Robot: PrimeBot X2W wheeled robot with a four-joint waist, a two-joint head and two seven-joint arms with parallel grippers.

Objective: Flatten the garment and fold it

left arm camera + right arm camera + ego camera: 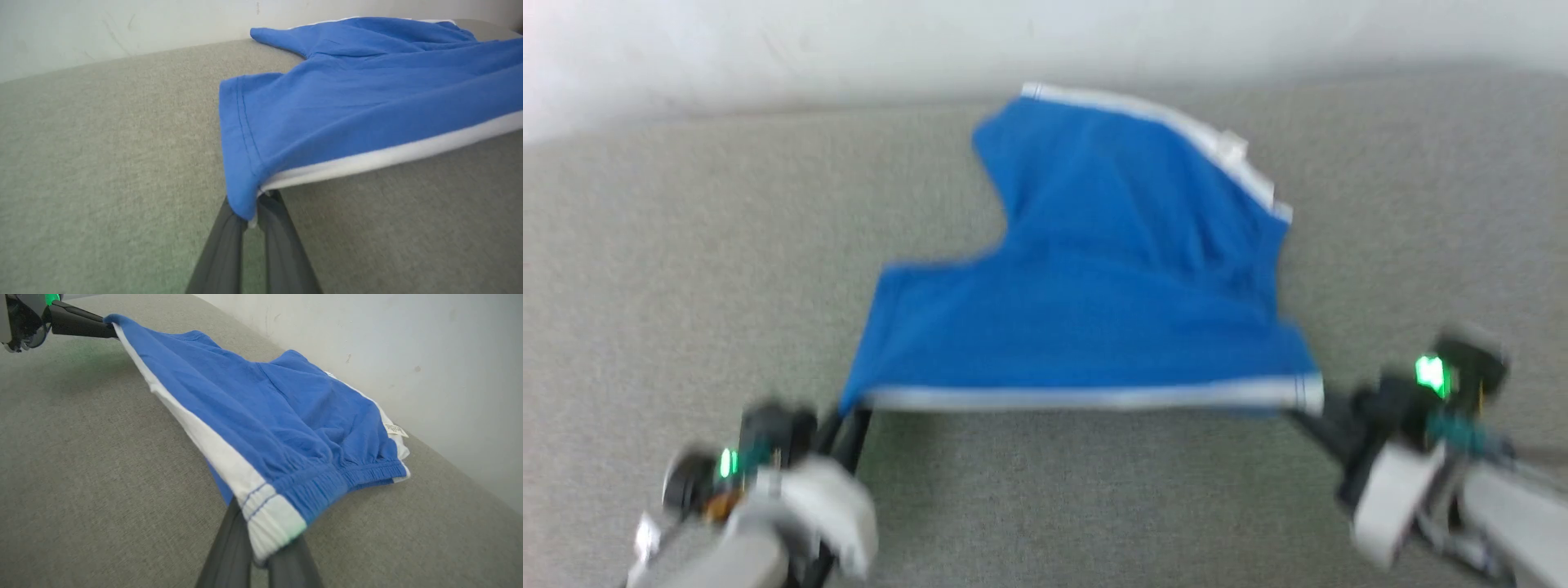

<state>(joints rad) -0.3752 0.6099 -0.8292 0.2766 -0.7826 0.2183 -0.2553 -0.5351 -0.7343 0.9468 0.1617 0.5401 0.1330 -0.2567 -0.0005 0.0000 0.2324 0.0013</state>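
left gripper (251,218) and right gripper (261,559) pinch the garment's (1094,310) corners; label (395,430) text unreadable.

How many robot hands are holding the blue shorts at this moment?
2. The left hand grips the shorts at their near left corner; the right hand grips their near right corner.

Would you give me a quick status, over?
Left gripper and right gripper shut on shorts, one per corner. White-striped edge taut between them. Nothing in the way.

Bare grey surface (645,245) lay open left, right and in front of the garment (1094,286); the wall (768,49) closed off its far side.
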